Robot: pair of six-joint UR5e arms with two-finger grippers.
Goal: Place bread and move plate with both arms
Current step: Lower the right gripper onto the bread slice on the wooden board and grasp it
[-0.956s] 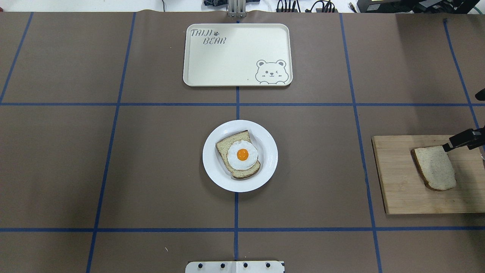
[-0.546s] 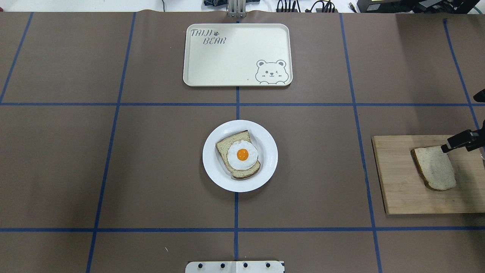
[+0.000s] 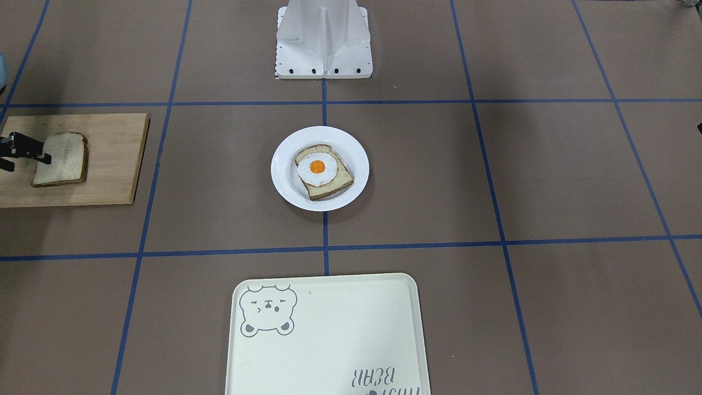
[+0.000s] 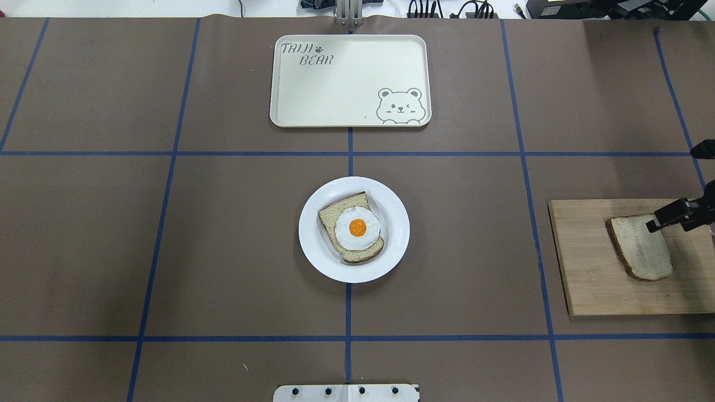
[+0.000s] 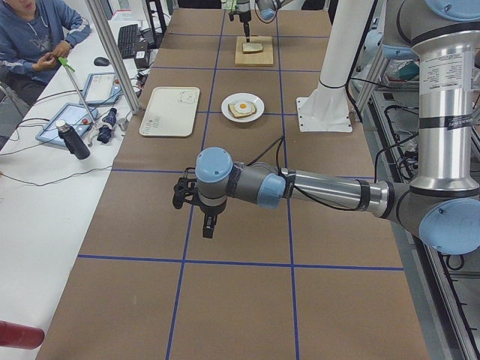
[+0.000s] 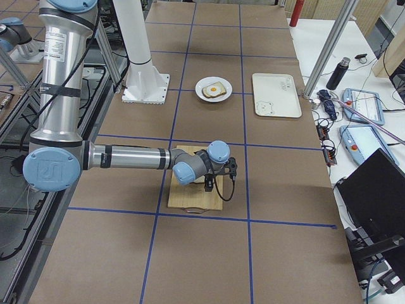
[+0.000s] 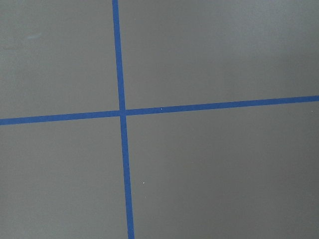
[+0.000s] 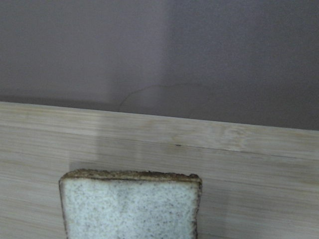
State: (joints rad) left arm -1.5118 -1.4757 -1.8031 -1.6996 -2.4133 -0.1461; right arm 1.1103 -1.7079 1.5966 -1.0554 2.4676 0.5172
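The plain bread (image 4: 639,251) lies on a wooden board (image 4: 592,268) at the table's right end. It also shows in the front view (image 3: 60,159) and the right wrist view (image 8: 129,206). My right gripper (image 4: 673,220) hangs over the bread's far right corner, its fingertips apart, open and empty; it also shows in the front view (image 3: 24,163). The white plate (image 4: 313,245) sits at the table's middle and bears a like slice with a fried egg (image 4: 357,228). My left gripper (image 5: 201,206) hovers over bare table far to the left; I cannot tell if it is open.
A cream tray with a bear drawing (image 4: 349,81) lies beyond the plate. The white fixed stand (image 3: 323,38) is at the robot's side of the table. Blue tape lines grid the brown table cover.
My right gripper has shifted slightly left and toward the robot, so its finger now reaches over the bread's corner. The bread and plate have not moved.
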